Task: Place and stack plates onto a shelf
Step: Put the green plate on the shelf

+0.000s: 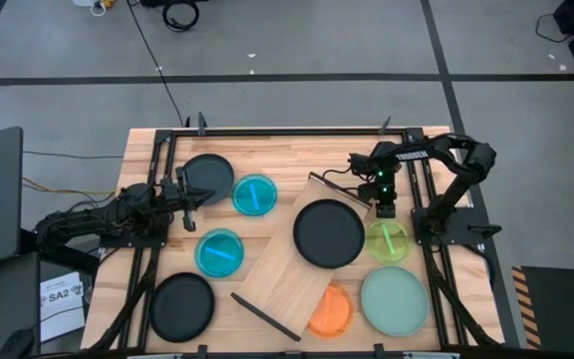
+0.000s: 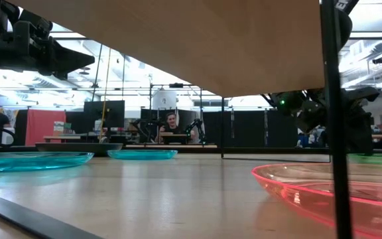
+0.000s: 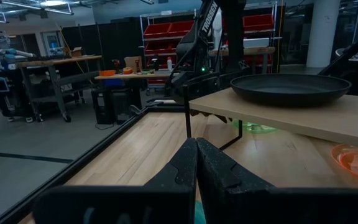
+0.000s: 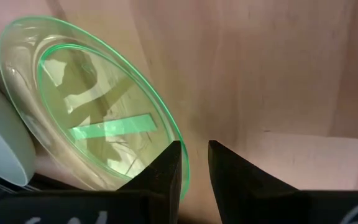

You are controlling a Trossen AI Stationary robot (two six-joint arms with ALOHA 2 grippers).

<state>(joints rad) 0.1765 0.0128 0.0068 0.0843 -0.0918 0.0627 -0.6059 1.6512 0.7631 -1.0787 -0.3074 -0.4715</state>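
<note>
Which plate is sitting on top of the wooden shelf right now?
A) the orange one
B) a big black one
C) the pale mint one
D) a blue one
B, a big black plate lies alone on the shelf, while the other plates all rest on the table.

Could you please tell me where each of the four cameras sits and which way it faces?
High: overhead, straight down; both arms, shelf.
Low: table height, under the shelf, toward the room; orange plate nearest.
Left wrist: past the shut left tool, toward the black plate on the shelf.
Right wrist: right tool over the green plate.
Shared: high and right wrist both show the green plate.
</note>
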